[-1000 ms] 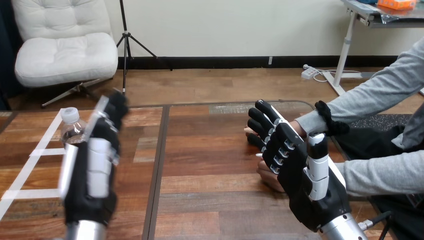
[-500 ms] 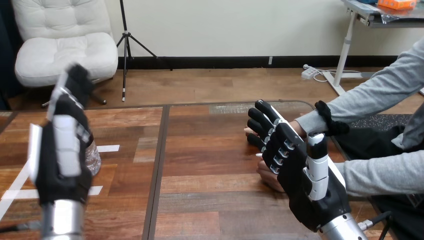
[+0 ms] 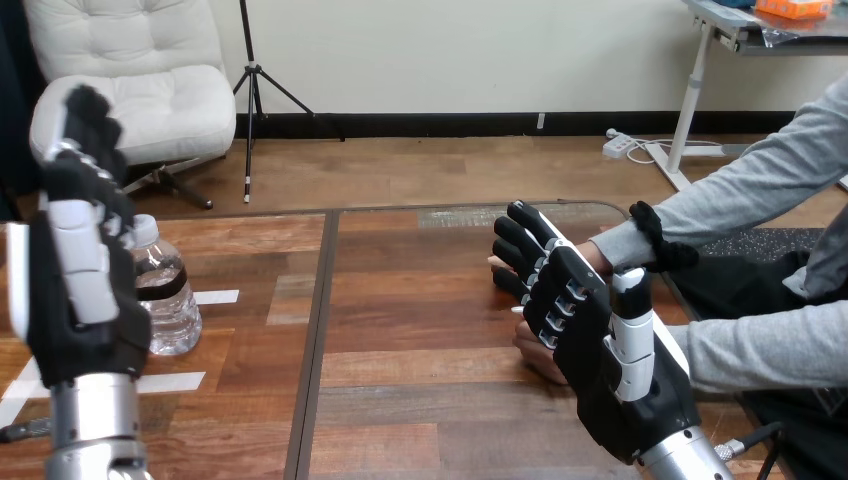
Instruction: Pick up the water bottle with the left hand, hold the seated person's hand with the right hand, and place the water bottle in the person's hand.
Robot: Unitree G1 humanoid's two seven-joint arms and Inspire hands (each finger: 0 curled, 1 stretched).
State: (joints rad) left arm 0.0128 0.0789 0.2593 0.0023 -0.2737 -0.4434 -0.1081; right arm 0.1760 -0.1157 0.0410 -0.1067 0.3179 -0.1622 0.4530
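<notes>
Now: water bottle (image 3: 165, 295) not picked up yet

Your L hand (image 3: 85, 300) is up, fingers straight, just left of the bottle, which stands on the table (image 3: 420, 330). R hand (image 3: 600, 340), fingers straight too, is over the person's hand (image 3: 535, 358). Next: wrap L hand round the bottle.

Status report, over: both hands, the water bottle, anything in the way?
Left hand open, raised beside water bottle, not gripping it. Bottle upright on table. Right hand open, above the person's hands. Nothing lies between.

Bright, even indoor light, soft faint shadows on the table (image 3: 430, 400)
</notes>
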